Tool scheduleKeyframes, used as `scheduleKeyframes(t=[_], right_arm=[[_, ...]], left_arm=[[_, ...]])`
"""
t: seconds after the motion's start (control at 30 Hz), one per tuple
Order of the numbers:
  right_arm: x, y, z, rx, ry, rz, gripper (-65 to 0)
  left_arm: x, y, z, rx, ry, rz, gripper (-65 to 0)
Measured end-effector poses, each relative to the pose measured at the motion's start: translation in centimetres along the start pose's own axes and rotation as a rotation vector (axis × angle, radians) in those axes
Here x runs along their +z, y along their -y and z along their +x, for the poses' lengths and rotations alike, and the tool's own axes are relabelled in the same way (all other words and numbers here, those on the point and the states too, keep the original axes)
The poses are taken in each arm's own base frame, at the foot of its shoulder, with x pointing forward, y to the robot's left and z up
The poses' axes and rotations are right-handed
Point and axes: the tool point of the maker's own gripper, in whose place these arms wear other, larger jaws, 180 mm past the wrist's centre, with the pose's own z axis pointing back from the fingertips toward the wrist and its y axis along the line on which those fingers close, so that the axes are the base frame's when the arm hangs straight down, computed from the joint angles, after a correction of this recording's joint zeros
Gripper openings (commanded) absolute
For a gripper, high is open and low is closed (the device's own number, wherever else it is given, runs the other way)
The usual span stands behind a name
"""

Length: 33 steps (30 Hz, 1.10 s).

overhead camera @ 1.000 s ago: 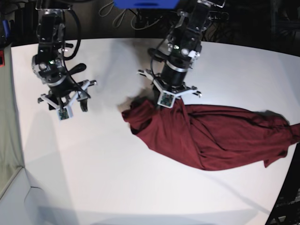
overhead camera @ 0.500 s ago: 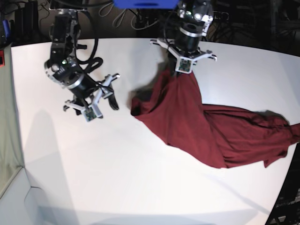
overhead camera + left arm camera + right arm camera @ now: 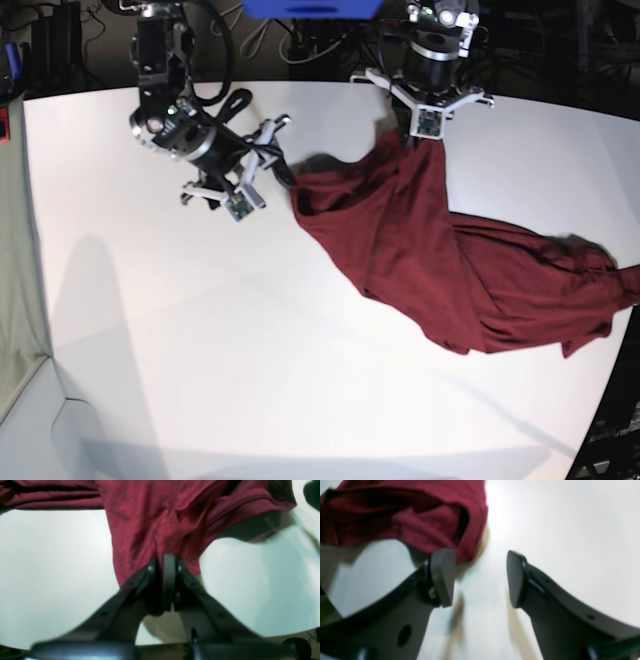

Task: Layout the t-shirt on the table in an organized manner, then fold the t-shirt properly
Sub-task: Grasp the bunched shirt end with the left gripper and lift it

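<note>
A: What can't we make out? The t-shirt [image 3: 440,270] runs off the tabletop [image 3: 200,350] at its right edge in the base view, so that end is cut off, and its folds hide the sleeves.

B: We see the left pincer [image 3: 424,137] clamped together on a bunch of the cloth, lifting it near the far edge; the rest trails across the tabletop.

A: And the right pincer [image 3: 480,578]?

B: Its jaws stand apart, holding nothing, just beside the shirt's left end. Cables [image 3: 262,28] and dark gear crowd behind.
</note>
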Motion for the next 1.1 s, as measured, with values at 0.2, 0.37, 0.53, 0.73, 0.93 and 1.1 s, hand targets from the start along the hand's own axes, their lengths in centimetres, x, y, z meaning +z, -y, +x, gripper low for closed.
scheduleKeyframes(t=[0.2,0.37,0.53,0.73,0.93,1.1], right_arm=[[0.0,-0.6,-0.6,0.0,-0.014,0.014,-31.4],[-0.4,-1.5,-0.4,0.012,-0.012,0.041,-31.4],[-1.4,-1.6,-1.2,0.001,-0.04,0.062,-31.4],[-2.4,-0.7,-0.6,0.002,-0.038,0.06,-31.6],[-3.3,-0.3,-0.8,-0.012,-0.043,0.069,-35.6],[-4.1,0.0,-0.6,-0.033,-0.033,0.081,-54.6]], left_arm=[[0.0,0.0,0.0,0.0,0.001,0.0,-64.6],[0.0,0.1,0.0,0.0,0.0,-0.002,-64.6],[0.0,0.2,0.0,0.0,0.001,-0.006,-64.6],[0.1,0.2,-0.1,0.0,-0.002,-0.005,-64.6],[0.1,0.1,-0.1,0.0,-0.002,-0.003,-64.6],[0.0,0.2,0.0,0.0,-0.001,-0.006,-64.6]])
